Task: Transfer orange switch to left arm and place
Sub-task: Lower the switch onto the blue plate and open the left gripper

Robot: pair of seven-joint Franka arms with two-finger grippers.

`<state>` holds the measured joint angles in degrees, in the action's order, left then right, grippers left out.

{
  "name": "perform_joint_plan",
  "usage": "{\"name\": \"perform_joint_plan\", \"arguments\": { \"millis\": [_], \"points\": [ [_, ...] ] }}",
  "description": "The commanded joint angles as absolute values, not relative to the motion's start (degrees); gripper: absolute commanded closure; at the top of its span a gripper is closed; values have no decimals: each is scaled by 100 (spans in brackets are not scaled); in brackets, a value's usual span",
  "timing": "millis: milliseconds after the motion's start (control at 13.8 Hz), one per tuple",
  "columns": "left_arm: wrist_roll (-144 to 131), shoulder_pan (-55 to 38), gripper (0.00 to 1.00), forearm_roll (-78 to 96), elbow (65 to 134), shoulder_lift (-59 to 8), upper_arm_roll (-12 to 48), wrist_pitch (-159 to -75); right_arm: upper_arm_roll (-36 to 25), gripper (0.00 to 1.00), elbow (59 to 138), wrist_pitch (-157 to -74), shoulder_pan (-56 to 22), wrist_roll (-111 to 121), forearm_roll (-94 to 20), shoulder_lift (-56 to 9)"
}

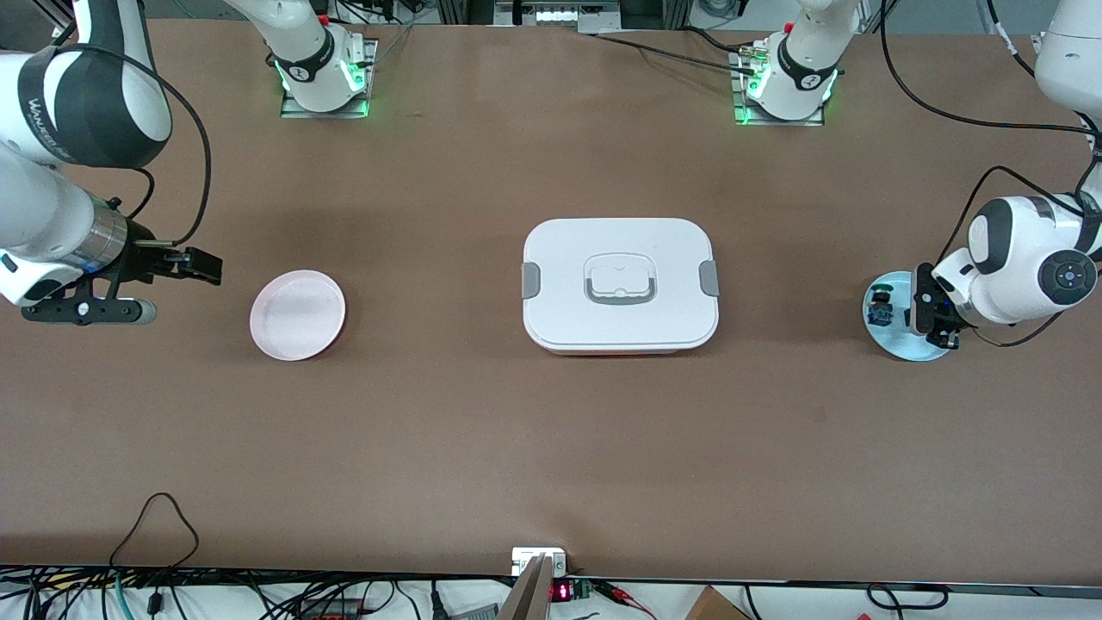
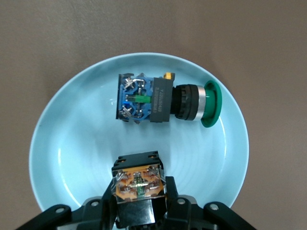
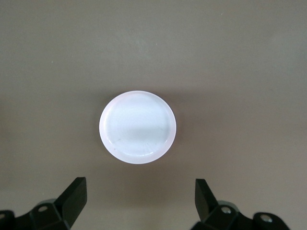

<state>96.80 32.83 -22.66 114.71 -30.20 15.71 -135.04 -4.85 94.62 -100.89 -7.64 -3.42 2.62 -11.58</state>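
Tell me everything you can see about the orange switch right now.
The orange switch is a small component with an orange, translucent-looking body showing metallic contacts on its face and a black housing around it. It sits in the light blue plate at the left arm's end of the table, apart from the blue switch. The left gripper is closed on its sides. Its cap is hidden.

The box stood mid-table, squarely between the pink plate and the blue plate, blocking the straight line across. Bare table ran wide along its nearer edge and also between it and the arm bases.
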Motion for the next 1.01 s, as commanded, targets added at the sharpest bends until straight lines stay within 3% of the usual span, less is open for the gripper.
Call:
{"name": "perform_joint_plan", "arguments": {
  "millis": [0,72,145,506,795,940],
  "points": [
    [9756,3437,40,-2417,11505,-3068,1670,-13614,-431,0,9773,-10310,-677,-440,352,-949],
    [9765,3437,26,-2417,11505,-3041,1679,-13597,-448,0,9721,-10283,-677,-396,352,-958],
    [9773,3437,0,-2426,11505,-3032,1696,-13553,-466,0,9686,-10309,-668,-352,343,-941],
    [9950,3428,0,-2347,11400,-2656,1985,-12993,-483,0,9273,-9915,-624,-264,299,-923],
    [9091,3410,0,-2277,10506,-2224,2346,-11282,-483,0,9009,-9634,-580,-98,105,-905],
    [8459,3445,0,-1342,9890,-2259,2356,-10262,-510,0,9009,-9571,-554,245,105,-905]
  ]
}}
